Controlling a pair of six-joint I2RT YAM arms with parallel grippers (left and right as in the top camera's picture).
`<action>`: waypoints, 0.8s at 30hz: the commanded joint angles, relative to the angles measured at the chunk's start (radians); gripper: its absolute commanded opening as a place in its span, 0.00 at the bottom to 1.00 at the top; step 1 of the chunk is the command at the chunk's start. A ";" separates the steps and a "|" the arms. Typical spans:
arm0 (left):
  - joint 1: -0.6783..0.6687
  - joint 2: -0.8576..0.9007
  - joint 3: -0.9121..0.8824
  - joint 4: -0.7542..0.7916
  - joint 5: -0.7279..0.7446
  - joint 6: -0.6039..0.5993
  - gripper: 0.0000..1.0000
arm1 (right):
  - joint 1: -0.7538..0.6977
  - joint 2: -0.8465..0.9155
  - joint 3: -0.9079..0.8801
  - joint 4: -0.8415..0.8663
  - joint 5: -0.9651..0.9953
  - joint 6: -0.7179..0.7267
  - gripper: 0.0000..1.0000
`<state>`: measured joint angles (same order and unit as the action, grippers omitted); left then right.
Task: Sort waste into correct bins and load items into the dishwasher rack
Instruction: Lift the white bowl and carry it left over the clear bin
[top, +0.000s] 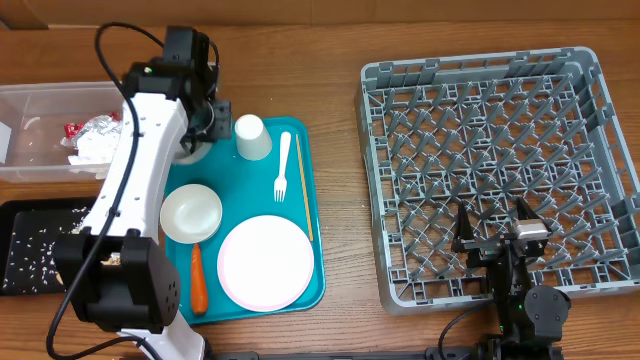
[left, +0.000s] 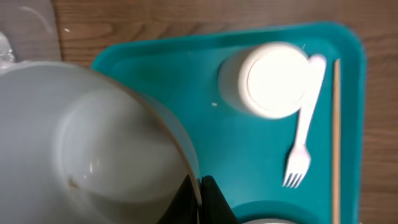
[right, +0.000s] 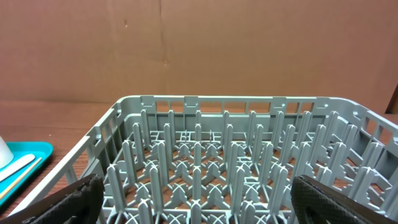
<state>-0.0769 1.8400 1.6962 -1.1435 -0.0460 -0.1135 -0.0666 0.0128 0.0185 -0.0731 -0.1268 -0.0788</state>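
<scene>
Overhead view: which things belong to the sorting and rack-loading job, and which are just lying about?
Job: white round bowl held by left gripper, second white round bowl, white cup, pale round plate, white plastic fork, clear plastic tub, black rectangular tray, grey plastic dishwasher rack.
Lying about: flat teal serving tray, thin wooden stick, orange carrot-like piece.

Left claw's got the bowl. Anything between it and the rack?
From the bowl in the left claw, only low things: the cup and fork on the teal tray, then the wall of the dishwasher rack. A lift should probably clear them. The right claw hangs open over the rack's near side.
</scene>
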 joint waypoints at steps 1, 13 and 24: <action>0.028 -0.067 0.035 -0.011 0.132 -0.093 0.04 | -0.006 -0.010 -0.010 0.004 -0.006 0.000 1.00; 0.367 -0.190 0.034 -0.182 0.366 -0.093 0.04 | -0.006 -0.010 -0.011 0.004 -0.006 0.000 1.00; 0.662 -0.193 0.015 -0.241 0.544 -0.085 0.04 | -0.006 -0.010 -0.010 0.004 -0.006 0.000 1.00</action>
<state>0.5053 1.6688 1.7111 -1.3819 0.3798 -0.1932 -0.0666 0.0128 0.0185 -0.0731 -0.1272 -0.0780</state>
